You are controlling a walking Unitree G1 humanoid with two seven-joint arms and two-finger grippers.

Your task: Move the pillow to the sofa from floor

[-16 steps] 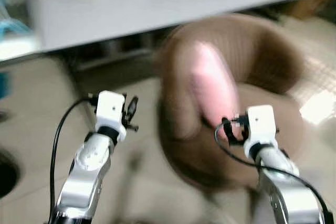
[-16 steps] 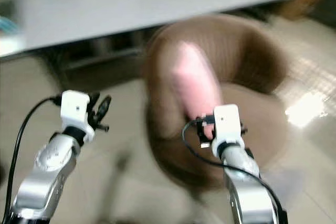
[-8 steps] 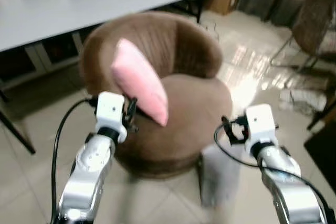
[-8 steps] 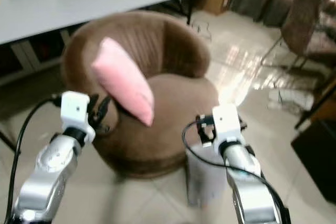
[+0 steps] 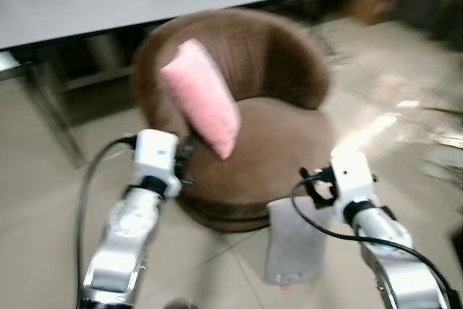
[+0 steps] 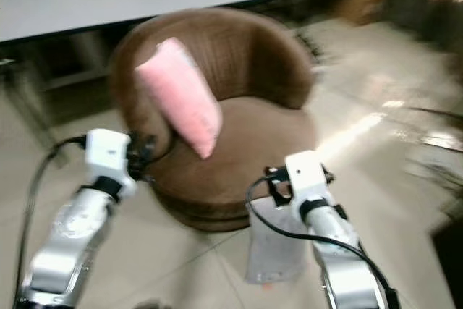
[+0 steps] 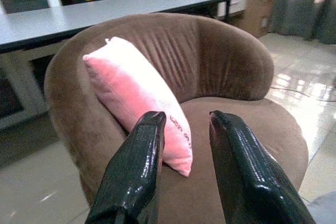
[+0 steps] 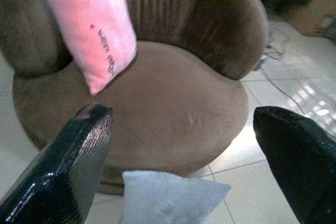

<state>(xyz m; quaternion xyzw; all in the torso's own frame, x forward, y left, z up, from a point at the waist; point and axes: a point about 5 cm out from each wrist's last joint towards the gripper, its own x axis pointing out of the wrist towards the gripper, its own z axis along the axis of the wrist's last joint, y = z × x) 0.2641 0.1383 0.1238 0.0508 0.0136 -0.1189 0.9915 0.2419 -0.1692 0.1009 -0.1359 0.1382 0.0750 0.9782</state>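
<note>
Your pink pillow (image 5: 201,99) leans on the left of the brown sofa (image 5: 282,135). A grey pillow (image 5: 295,244) lies on the floor, near right. Left hand (image 7: 184,171) partly open, empty; right hand (image 8: 184,156) wide open.

1. Both arms are showing silver, rounded metal shells narrowing toward the wrists.
2. A white, boxy block is sitting at each wrist, with a black collar under it.
3. A thin black cable is looping out from each white block and running back along the arm.
4. The left tool (image 7: 184,124) is showing two long, glossy black fingers (image 7: 137,171) with rounded tips.
5. The right tool (image 8: 184,129) is showing two black fingers (image 8: 79,156) with a finely pebbled, slightly shiny surface.
</note>
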